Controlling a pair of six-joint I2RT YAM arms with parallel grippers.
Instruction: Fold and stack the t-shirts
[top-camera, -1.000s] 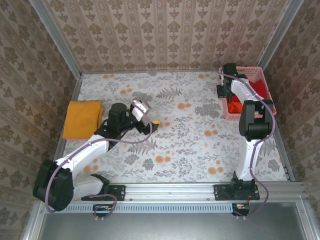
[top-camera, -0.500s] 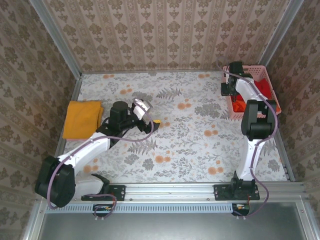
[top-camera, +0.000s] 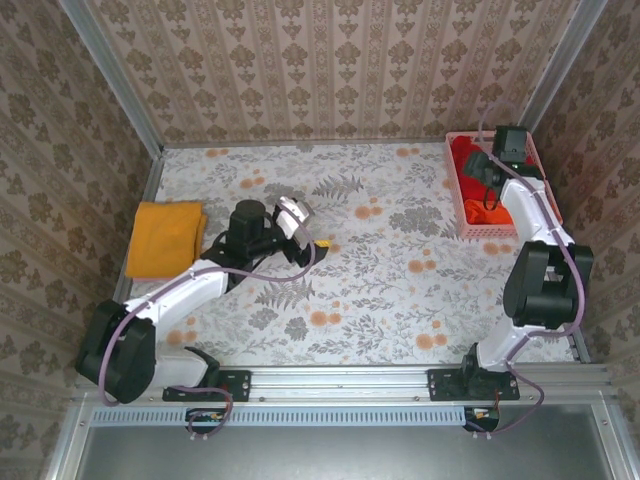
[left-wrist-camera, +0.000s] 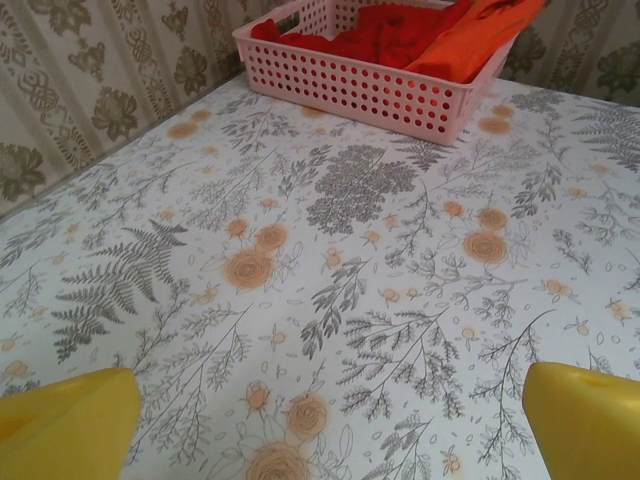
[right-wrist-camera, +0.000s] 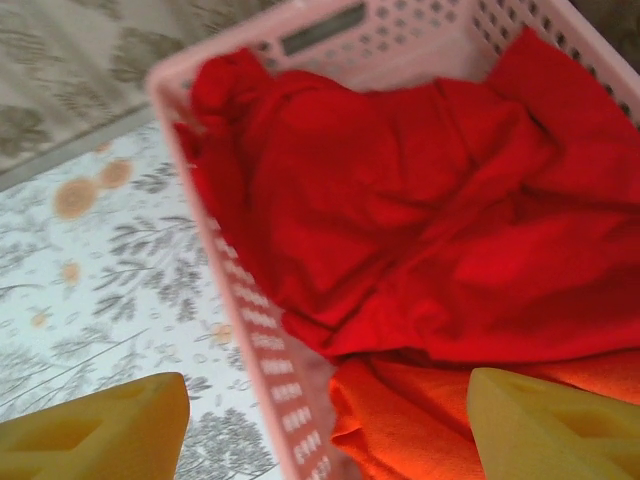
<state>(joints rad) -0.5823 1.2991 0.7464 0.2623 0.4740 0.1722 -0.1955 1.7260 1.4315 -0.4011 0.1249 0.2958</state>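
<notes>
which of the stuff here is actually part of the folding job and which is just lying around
Part of the job:
red t-shirt, in the basket
orange t-shirt, in the basket with it
mustard-yellow t-shirt, folded near the table's left edge

Just there:
pink basket, which only holds the shirts
floral table cover

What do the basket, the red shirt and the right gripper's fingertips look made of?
Basket: pink moulded plastic, going by its stiff walls and regular grid of holes; slight sheen.
Red shirt: soft matte cloth, slumped in loose folds.
Right gripper fingertips: yellow, smooth and matte; probably plastic or rubber, but the look leaves that open.
</notes>
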